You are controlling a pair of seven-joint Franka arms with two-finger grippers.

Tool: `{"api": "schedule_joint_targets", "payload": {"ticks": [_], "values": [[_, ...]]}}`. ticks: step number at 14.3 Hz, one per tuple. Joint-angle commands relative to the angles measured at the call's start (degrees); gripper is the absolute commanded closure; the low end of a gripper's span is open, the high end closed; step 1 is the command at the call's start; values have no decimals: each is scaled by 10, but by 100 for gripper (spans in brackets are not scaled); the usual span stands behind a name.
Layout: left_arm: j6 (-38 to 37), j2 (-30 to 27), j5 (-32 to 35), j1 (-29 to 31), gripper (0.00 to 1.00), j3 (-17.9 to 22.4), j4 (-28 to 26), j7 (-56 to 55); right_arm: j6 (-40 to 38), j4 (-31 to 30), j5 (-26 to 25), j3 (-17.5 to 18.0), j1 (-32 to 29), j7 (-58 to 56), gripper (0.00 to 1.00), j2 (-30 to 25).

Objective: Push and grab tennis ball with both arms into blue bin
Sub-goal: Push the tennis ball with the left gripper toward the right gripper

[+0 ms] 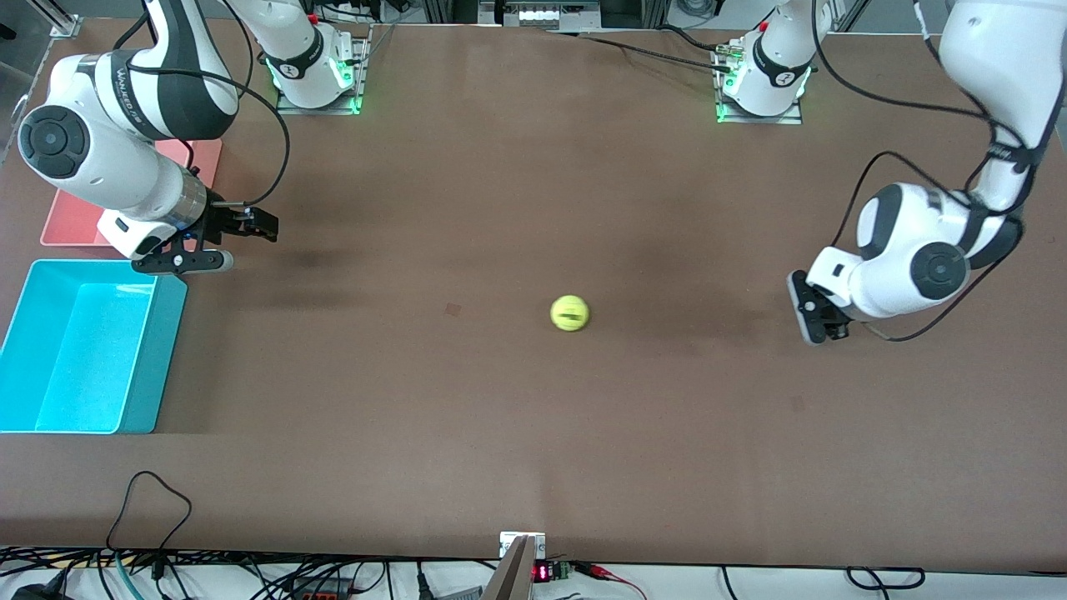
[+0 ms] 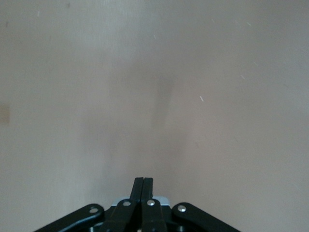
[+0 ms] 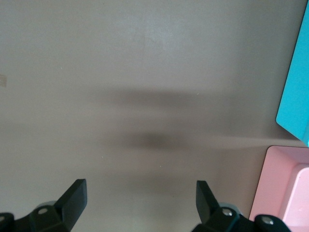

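- Only the front view shows the tennis ball (image 1: 569, 313): it lies alone mid-bench, well apart from both grippers and from the blue bin (image 1: 158, 358) at the right arm's end.
- The right wrist view catches corners of the blue bin and the pink bin (image 3: 282, 183).
- The left gripper (image 2: 143, 186), fingers pressed together and holding nothing, hangs low over bare bench.
- The right gripper (image 1: 225, 242), fingers spread wide and holding nothing, is beside the bins.
- The brown bench (image 1: 533, 167) is matte.

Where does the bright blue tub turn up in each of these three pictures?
Front view: the rectangular cyan-blue plastic bin sits at the right arm's end of the table, nearer the camera than the pink plastic tub.
Left wrist view: not in it.
Right wrist view: only a corner shows.
Shared landmark: the pink tub beside it.
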Motion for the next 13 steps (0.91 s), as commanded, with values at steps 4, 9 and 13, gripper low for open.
{"api": "schedule_joint_targets", "payload": {"ticks": [4, 9, 13], "values": [[-147, -75, 0, 45, 97, -2, 44, -12, 6, -18, -4, -1, 4, 4, 0, -2], [-245, -122, -1, 50, 95, -5, 87, -85, 78, -113, -4, -1, -10, -2, 0, -32], [-367, -130, -1, 48, 29, -37, 159, -193, 153, -130, -4, 0, -25, -14, 0, -24]]}}
